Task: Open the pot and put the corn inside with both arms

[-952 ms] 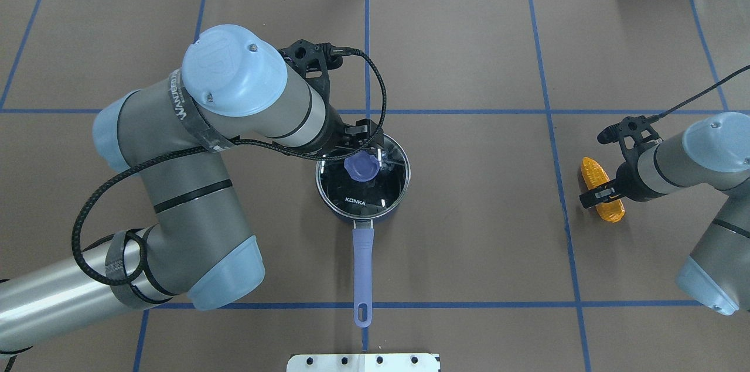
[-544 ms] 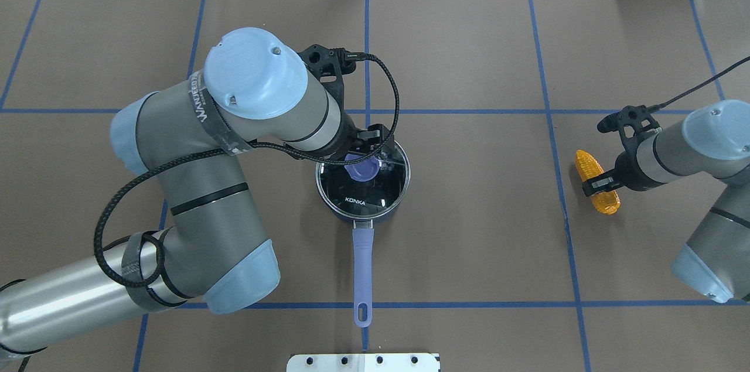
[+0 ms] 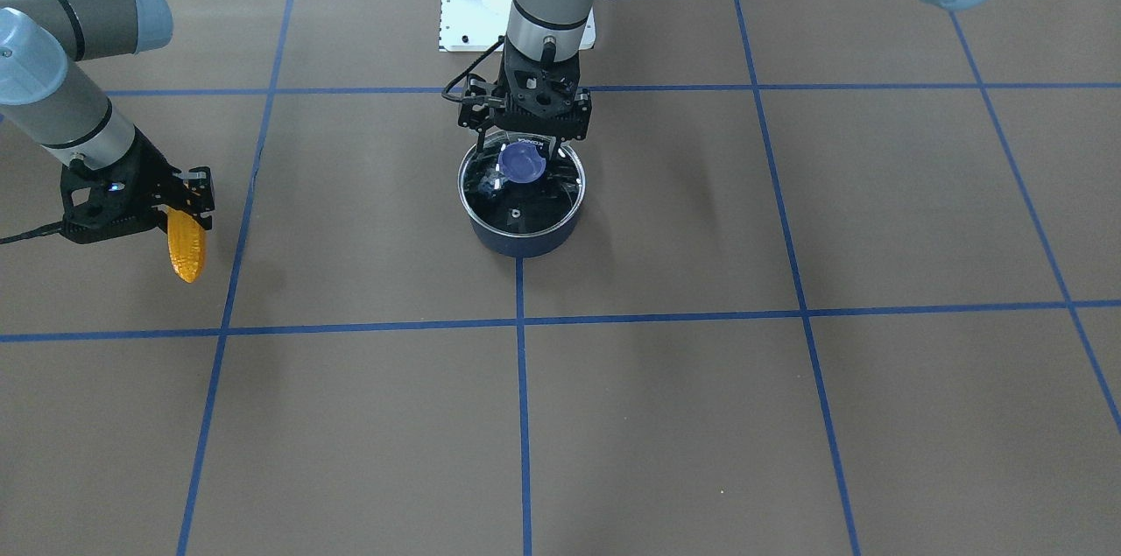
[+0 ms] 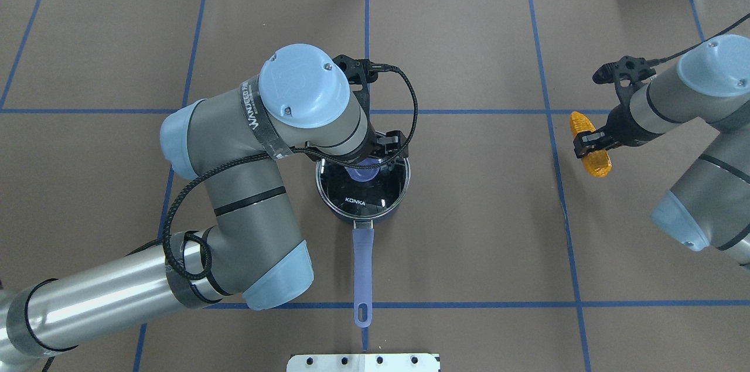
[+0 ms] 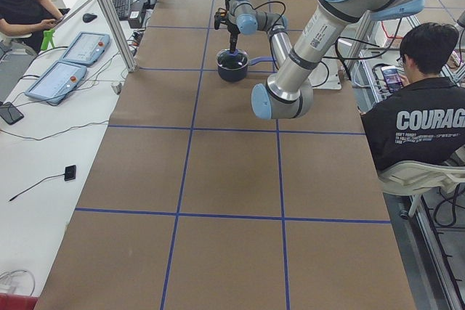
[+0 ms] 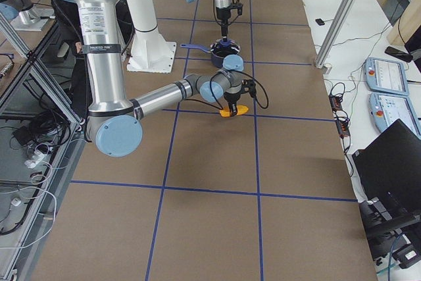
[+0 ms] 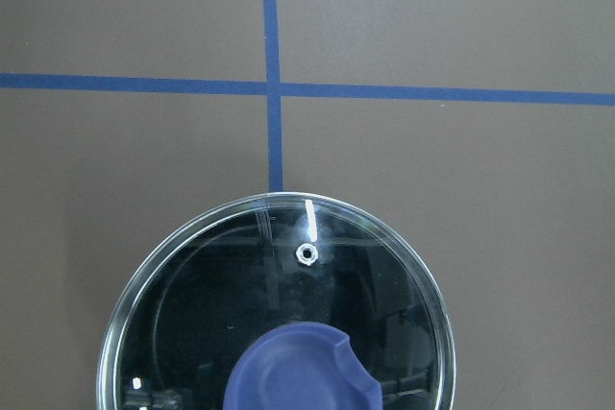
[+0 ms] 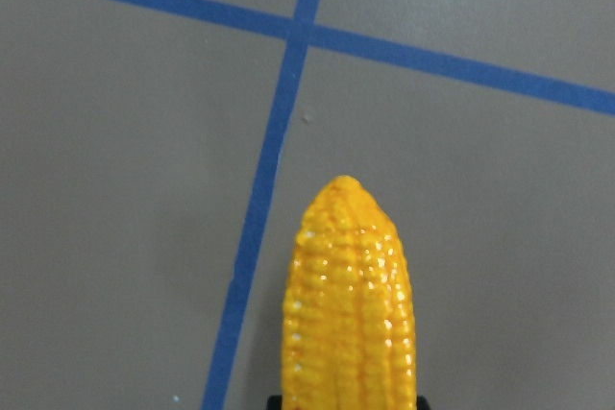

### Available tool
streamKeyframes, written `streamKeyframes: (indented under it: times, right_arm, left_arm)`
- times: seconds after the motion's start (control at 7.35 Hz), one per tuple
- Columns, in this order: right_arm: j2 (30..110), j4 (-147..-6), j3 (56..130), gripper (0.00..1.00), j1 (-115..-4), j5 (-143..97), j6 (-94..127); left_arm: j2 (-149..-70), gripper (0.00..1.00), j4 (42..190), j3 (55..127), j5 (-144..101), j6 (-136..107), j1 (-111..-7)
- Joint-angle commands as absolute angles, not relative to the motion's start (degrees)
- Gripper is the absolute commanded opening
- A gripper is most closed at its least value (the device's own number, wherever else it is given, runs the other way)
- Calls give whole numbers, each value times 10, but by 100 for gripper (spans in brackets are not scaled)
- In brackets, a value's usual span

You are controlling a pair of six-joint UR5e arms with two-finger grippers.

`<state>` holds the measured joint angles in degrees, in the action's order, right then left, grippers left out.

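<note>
Front-facing view: the left claw (image 3: 524, 146) hangs over the pot (image 3: 523, 239) near the middle of the counter (image 3: 701, 416). Its jaws are spread to either side of the blue knob (image 3: 523, 160) on the glass lid (image 3: 525, 201), which sits on the pot. The right claw (image 3: 181, 204) is clamped on the corn (image 3: 186, 248) near the picture's left edge.

Overhead view: the pot's handle (image 4: 362, 260) points toward the robot-side edge. The corn's tapered tip points toward the opposite edge.

Left-end view: the pot is small and far off.

Right-end view: the corn juts out below the near arm's claw.

Left wrist view: the lid and knob fill the bottom; no fingers show.

Right wrist view: the corn's tip lies beside a blue tape line (image 8: 279, 141).
</note>
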<state>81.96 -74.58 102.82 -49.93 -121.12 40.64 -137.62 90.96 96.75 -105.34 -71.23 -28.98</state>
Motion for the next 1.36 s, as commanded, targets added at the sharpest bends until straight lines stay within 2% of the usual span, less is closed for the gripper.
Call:
streamKeyframes:
  times: [0.0,1.09,1.22]
  right_arm:
    - [802,-764,1028,35,-507,-1216,406]
    - [802,-765,1026,36,-510,-1216,398]
    - [802,-765,1024,36,-511,-1216,398]
  left_arm:
    - [-1378,97,909,955,-1042,-693,-289]
    - [-1387,97,908,926,-1020,-649,-289]
    - [-1386,94,909,925,-1020,-649,-289]
